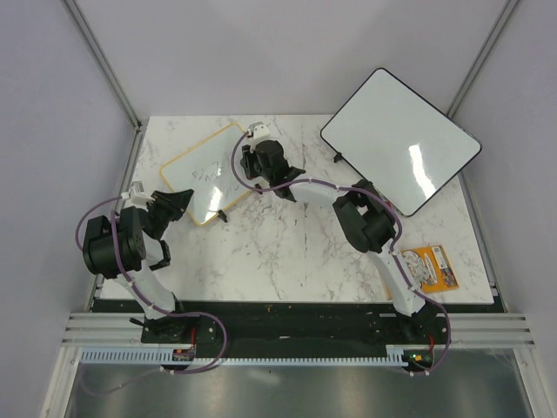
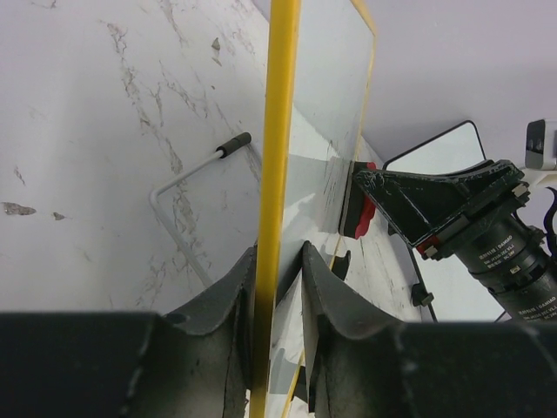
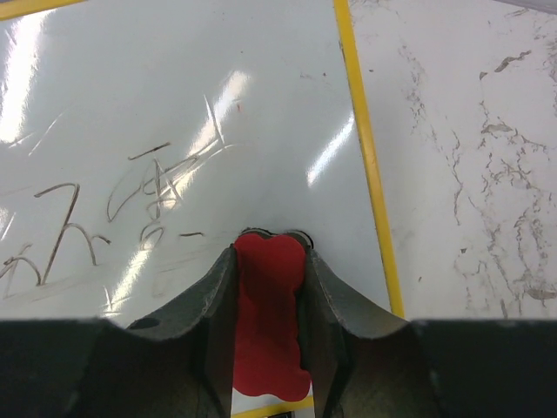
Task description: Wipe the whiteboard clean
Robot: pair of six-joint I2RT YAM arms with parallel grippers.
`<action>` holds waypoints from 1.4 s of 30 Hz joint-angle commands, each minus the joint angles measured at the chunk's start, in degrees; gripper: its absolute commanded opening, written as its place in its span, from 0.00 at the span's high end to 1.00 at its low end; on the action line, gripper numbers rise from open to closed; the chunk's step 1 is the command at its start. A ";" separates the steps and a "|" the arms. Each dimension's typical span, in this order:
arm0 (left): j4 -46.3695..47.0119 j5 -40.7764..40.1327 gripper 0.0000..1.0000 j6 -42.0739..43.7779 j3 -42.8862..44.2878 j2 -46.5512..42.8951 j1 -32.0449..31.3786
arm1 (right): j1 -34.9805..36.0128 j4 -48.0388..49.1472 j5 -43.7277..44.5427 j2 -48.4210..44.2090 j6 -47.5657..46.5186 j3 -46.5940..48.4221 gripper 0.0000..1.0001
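The whiteboard (image 1: 207, 170), yellow-framed with rounded corners, lies at the back left of the marble table. My left gripper (image 1: 181, 202) is shut on its near edge. In the left wrist view the yellow frame (image 2: 278, 131) runs upright between that gripper's (image 2: 278, 252) fingers, and the board stands tilted off the table. My right gripper (image 3: 271, 239) is shut on a red eraser (image 3: 268, 305) whose tip presses on the white surface. Pen scribbles (image 3: 130, 196) lie to its left. The left wrist view also shows the eraser (image 2: 365, 213) against the board's face.
A larger black-framed whiteboard (image 1: 400, 139) stands tilted at the back right. An orange packet (image 1: 431, 266) lies near the right arm's base. A wire stand with a black tip (image 2: 187, 183) rests on the table behind the small board.
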 commanded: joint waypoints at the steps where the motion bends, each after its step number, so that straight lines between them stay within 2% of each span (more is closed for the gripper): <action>1: 15.07 -0.65 0.98 -0.30 0.40 1.47 -0.15 | 1.64 -7.71 -2.55 2.73 1.81 -0.08 1.00; 10: 15.07 -0.03 0.98 0.31 0.75 1.48 -1.11 | 7.26 -8.68 -6.33 4.40 -2.15 4.58 1.00; 18: 15.07 0.32 0.98 0.93 0.92 1.48 -1.82 | 10.43 -13.42 -13.80 9.14 -4.78 16.53 1.00; 20: 15.07 0.32 0.98 0.93 0.84 1.39 -2.08 | 11.57 -14.57 -13.11 10.55 -5.75 20.64 1.00; 24: 15.07 0.32 0.98 1.45 0.66 1.04 -2.26 | 13.24 -19.48 -3.03 14.59 -6.37 26.46 1.00; 25: 15.07 0.23 0.98 1.45 0.66 1.04 -2.35 | 13.16 -19.75 0.31 14.86 -5.76 26.82 1.00; 28: 15.07 0.32 0.98 1.72 0.57 0.86 -2.52 | 12.19 -20.01 2.61 15.30 -4.70 26.91 1.00; 40: 15.07 0.41 0.98 2.24 0.13 0.42 -2.79 | 2.26 -19.40 2.80 14.07 2.07 22.61 1.00; 42: 15.07 0.50 0.98 2.33 0.04 0.42 -2.87 | 0.77 -19.31 5.42 13.98 2.16 22.16 1.00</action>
